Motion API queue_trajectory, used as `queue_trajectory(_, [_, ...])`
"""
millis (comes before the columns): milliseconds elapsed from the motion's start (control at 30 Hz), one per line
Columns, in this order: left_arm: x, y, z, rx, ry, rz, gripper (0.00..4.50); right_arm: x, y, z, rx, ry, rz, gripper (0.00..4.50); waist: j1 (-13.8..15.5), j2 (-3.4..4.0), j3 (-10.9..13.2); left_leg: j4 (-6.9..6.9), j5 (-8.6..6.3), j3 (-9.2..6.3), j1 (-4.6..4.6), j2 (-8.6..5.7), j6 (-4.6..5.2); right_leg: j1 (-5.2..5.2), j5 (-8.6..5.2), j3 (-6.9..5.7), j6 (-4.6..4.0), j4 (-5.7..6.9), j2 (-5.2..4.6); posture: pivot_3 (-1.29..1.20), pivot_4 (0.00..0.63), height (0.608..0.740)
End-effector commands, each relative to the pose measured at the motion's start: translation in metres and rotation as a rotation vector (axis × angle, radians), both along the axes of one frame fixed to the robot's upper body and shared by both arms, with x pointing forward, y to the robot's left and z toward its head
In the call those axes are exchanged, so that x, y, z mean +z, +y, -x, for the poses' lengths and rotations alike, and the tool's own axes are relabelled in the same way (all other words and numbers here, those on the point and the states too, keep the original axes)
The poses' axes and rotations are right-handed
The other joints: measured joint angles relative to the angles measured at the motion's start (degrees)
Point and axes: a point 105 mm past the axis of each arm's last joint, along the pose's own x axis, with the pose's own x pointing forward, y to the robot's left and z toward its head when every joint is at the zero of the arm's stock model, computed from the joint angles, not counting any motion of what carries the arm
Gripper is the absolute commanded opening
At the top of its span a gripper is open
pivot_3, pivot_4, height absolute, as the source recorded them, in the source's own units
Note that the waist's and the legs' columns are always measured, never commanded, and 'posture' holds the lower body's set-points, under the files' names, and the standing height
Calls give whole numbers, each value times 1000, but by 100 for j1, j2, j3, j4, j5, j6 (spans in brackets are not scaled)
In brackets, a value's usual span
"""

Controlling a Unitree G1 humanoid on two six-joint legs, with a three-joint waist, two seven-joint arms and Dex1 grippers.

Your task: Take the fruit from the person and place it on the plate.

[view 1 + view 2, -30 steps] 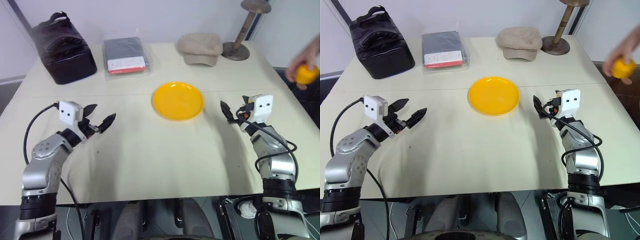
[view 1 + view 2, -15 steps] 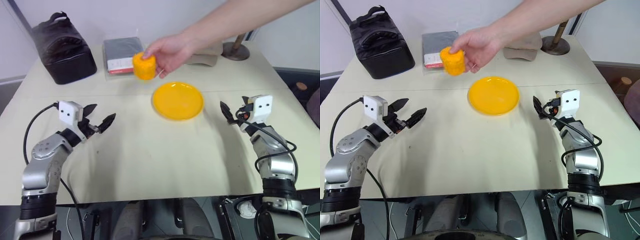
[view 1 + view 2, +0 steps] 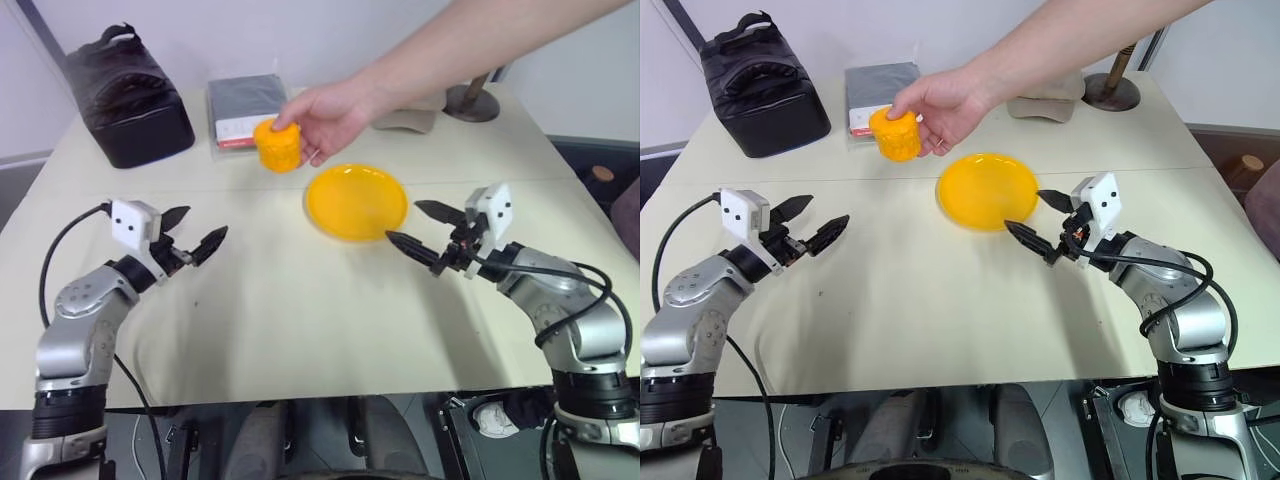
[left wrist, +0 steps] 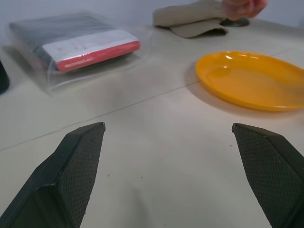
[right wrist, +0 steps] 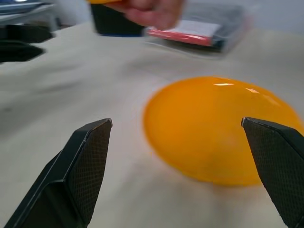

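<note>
The person's hand (image 3: pixel 330 120) holds the fruit (image 3: pixel 278 145) in the air at about 10 o'clock from the plate (image 3: pixel 357 202). Both claws are spread and empty — the left claw (image 3: pixel 194 238) hovers over bare counter (image 3: pixel 300 320), the right claw (image 3: pixel 420 235) at the plate's 4 o'clock. The right one should rise to the fruit's free underside, clear of fingers — open room lies nearside.

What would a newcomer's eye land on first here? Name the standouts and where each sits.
First, the person's hand reaching in over the table's far side, holding the yellow-orange fruit in the air, left of and beyond the plate. That glossy plate lies at mid-table. The left gripper and right gripper stand open on either side, the right one close to the plate's near edge.
</note>
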Motion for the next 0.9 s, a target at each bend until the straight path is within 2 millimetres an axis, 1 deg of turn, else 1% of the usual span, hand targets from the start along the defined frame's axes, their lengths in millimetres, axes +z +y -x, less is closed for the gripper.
queue_trajectory(33, [49,-9,8,-107,-121,20,4500,17,5,1,10,-53,2,4468,8,0,0,1,0,0,0,0,0,0,0,0,0,0,0,0,150,740])
queue_trajectory(100, [64,-18,9,-162,-150,4,4500,17,5,-1,-3,-60,6,4468,19,0,0,4,0,-1,-2,0,0,0,0,-2,0,0,-1,0,150,740])
queue_trajectory(200, [77,-34,7,-233,-172,-2,4500,18,5,-6,-21,-72,13,4468,17,0,0,4,0,0,-2,-3,0,3,0,-2,0,-3,-2,0,150,740])
queue_trajectory(267, [78,-48,4,-291,-173,8,4500,18,5,-8,-31,-80,14,4468,15,0,0,4,0,0,-1,-3,0,3,1,-2,1,-3,0,0,150,740])
queue_trajectory(367, [72,-62,-6,-331,-162,15,4500,19,6,-11,-42,-93,16,4468,10,0,0,5,0,1,-1,-3,0,4,8,-2,13,-1,6,0,150,740])
queue_trajectory(467, [71,-65,-13,-338,-161,27,4500,20,7,-10,-48,-101,14,4468,-13,0,0,6,1,1,-1,-4,0,4,10,-3,18,0,17,0,150,740])
queue_trajectory(700, [75,-77,-42,-336,-194,50,4500,23,9,-6,-57,-115,4,4468,17,-1,0,12,1,1,-2,-5,1,7,11,-3,20,1,19,0,150,740])
queue_trajectory(900, [79,-89,-49,-392,-214,39,4500,24,10,-5,-67,-119,-1,4468,5,-1,0,11,0,1,-2,-4,1,6,11,-3,21,1,18,0,150,740])
